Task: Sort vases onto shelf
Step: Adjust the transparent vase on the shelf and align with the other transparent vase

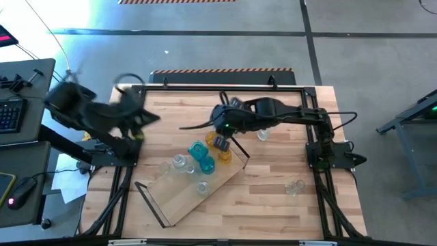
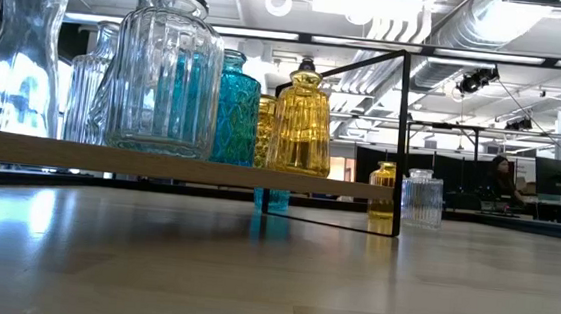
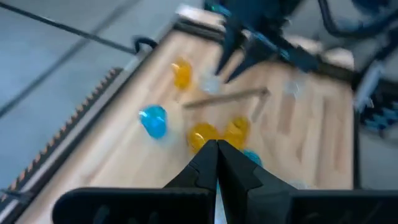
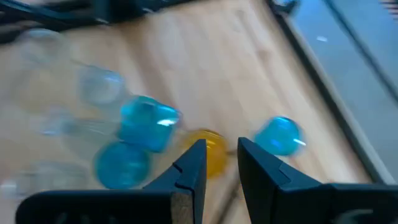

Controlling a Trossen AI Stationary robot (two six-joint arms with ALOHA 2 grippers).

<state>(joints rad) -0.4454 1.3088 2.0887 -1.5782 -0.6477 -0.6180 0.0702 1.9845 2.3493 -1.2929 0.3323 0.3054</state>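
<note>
Amber and teal vases [image 1: 201, 156] crowd the shelf [image 1: 188, 198]; right pincer [image 4: 219, 163] hovers over them, fingers apart and empty, left pincer [image 3: 217, 163] pressed together above the table's [image 1: 273, 198] left side

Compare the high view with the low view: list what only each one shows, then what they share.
Only the high view: both arms, the left gripper shut near the table's far left, the right gripper above the shelf's vases, and a clear vase alone.

Only the low view: a person in the room behind.

Both: the shelf carrying clear, teal and amber vases.
</note>
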